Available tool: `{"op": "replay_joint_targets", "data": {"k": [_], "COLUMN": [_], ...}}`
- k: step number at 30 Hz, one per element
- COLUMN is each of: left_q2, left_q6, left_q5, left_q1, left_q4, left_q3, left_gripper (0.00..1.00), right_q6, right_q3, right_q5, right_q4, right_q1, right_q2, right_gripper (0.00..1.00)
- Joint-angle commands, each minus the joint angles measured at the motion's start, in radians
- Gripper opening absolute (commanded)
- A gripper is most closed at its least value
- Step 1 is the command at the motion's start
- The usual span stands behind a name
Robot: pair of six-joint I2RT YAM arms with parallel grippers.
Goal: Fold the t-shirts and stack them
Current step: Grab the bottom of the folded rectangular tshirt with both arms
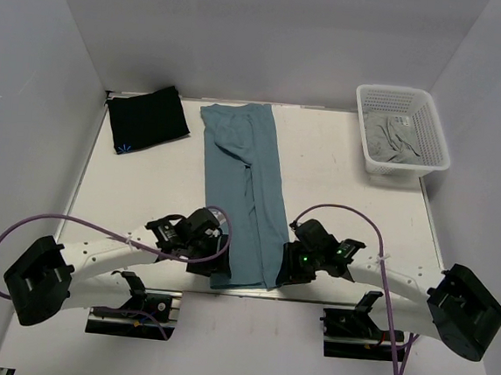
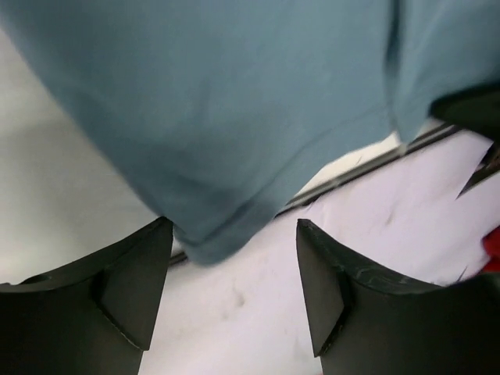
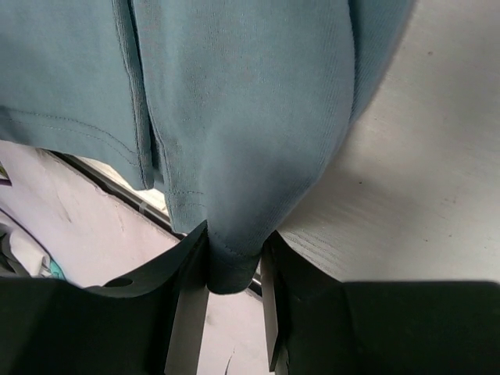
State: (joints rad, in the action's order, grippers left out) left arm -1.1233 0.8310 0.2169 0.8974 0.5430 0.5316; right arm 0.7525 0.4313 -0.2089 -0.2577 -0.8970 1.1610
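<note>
The teal-blue t-shirt [image 1: 242, 187] lies as a long narrow strip from the table's far edge to its near edge. My right gripper [image 1: 283, 273] is shut on the strip's near right corner, and the cloth [image 3: 234, 94] bunches between its jaws [image 3: 234, 234]. My left gripper [image 1: 212, 268] is open at the near left corner. That corner of the teal shirt [image 2: 234, 94] lies just ahead of the gap [image 2: 233, 225], close to the left finger and not gripped. The black t-shirt [image 1: 148, 119], with a small light-blue mark, lies folded at the far left.
A white mesh basket [image 1: 431, 124] at the far right holds grey cloth [image 1: 393, 139]. The table's near edge [image 1: 311, 298] runs just under both grippers. White walls close in the left, far and right sides.
</note>
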Motion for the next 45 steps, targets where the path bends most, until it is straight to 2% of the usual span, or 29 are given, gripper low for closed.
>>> {"op": "replay_joint_targets", "data": {"k": [1, 6, 12, 16, 20, 31, 33, 35, 37, 38, 43, 45], "left_q2": [0.007, -0.087, -0.096, -0.087, -0.087, -0.115, -0.124, -0.136, -0.147, -0.147, -0.081, -0.069], "left_q6": [-0.003, -0.024, -0.024, -0.024, -0.024, 0.034, 0.034, 0.034, 0.034, 0.034, 0.034, 0.034], "left_q5": [-0.086, -0.061, -0.039, 0.03, 0.009, 0.058, 0.058, 0.047, 0.019, -0.002, -0.071, -0.083], "left_q1": [0.001, 0.001, 0.001, 0.001, 0.001, 0.011, 0.02, 0.02, 0.02, 0.02, 0.02, 0.02], "left_q4": [-0.077, -0.042, 0.061, 0.052, 0.115, -0.066, -0.078, -0.046, 0.003, 0.017, 0.037, -0.004], "left_q3": [0.034, 0.044, 0.044, 0.024, 0.015, -0.039, -0.039, -0.026, -0.003, 0.007, 0.047, 0.08], "left_gripper": [0.74, 0.69, 0.61, 0.55, 0.55, 0.58, 0.49, 0.34, 0.17, 0.01, 0.0, 0.0], "right_q6": [-0.028, -0.025, -0.015, -0.012, -0.01, -0.009, -0.018, -0.015, -0.018, -0.018, -0.042, -0.051], "right_q3": [0.004, 0.011, 0.001, 0.004, 0.006, 0.001, 0.003, 0.006, 0.004, 0.009, 0.037, 0.078], "right_q5": [0.06, 0.071, 0.066, 0.068, 0.063, 0.04, 0.039, 0.043, 0.051, 0.058, 0.084, 0.097], "right_q4": [-0.048, -0.057, -0.06, -0.057, -0.054, -0.015, -0.012, -0.009, -0.011, -0.015, -0.005, 0.003], "right_q1": [0.0, -0.002, -0.002, -0.003, -0.002, -0.003, -0.006, -0.003, -0.003, -0.003, -0.003, -0.003], "right_q2": [0.029, 0.037, 0.034, 0.037, 0.039, 0.058, 0.058, 0.059, 0.058, 0.052, 0.026, 0.016], "right_gripper": [0.36, 0.35, 0.35, 0.35, 0.35, 0.32, 0.32, 0.31, 0.27, 0.24, 0.09, 0.01]}}
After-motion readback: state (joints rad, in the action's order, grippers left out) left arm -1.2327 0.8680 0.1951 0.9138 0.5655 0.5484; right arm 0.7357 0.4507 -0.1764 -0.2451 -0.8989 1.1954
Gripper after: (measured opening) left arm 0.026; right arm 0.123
